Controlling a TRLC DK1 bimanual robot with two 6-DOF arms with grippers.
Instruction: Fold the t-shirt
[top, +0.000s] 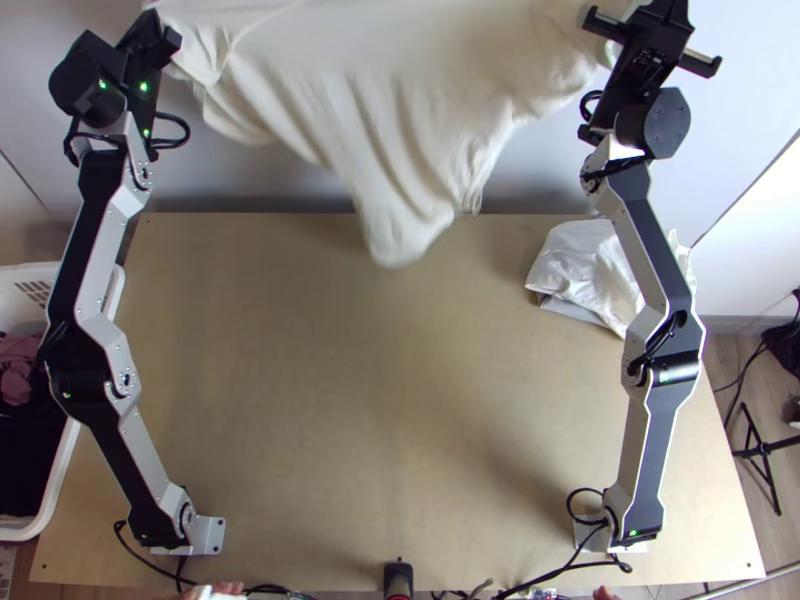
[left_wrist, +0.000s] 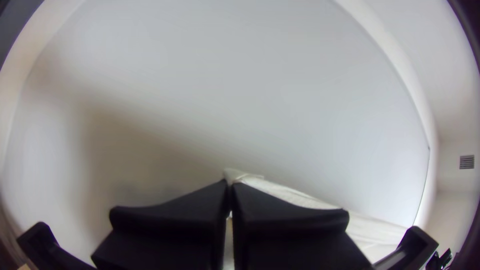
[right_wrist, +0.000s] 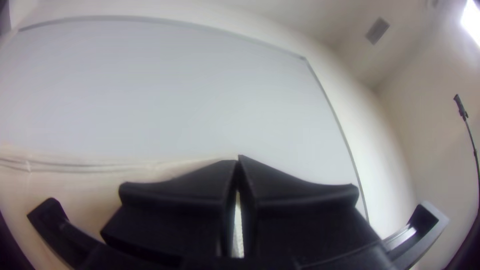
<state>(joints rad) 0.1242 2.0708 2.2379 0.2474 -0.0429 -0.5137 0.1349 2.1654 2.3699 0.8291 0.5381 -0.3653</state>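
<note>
Cream tee, black-and-silver bots, very neutral room lol
Shirt is plain cream, table is light tan wood, arms mix silver-white and black with little green lights. Left gripper and right gripper: both black. White basket with dusty pink and near-black clothes, white bundle, pale grey wall panel, and the vent has dark stripes.
</note>
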